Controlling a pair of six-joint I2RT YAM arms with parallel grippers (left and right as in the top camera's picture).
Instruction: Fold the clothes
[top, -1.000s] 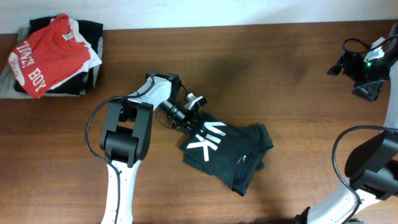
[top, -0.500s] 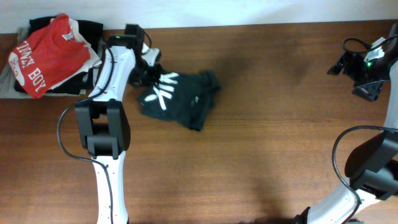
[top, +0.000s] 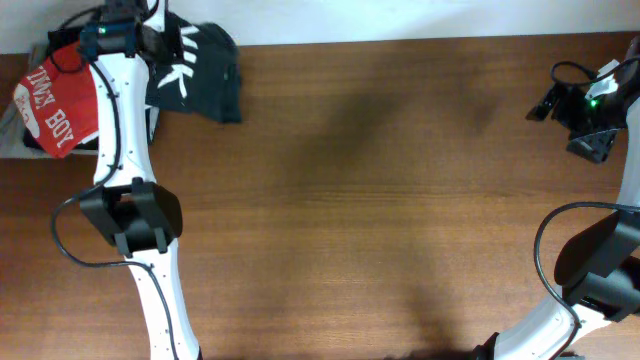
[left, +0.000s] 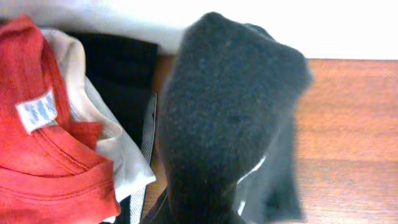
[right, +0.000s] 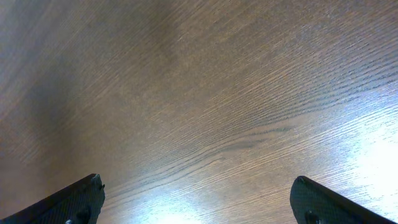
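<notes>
Roughly diagonal bundled black T-shirt (top: 205, 75)

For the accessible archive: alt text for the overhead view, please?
The left gripper holds a folded black soft-fabric T-shirt with a white stroke logo at the wooden table's far left corner, beside a clothes stack topped by a red shirt with white lettering. The right gripper hovers at the right edge.

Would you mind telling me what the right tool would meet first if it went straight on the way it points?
The bare wooden table: the right tool, open, faces only wood, though how far off is unclear.
</notes>
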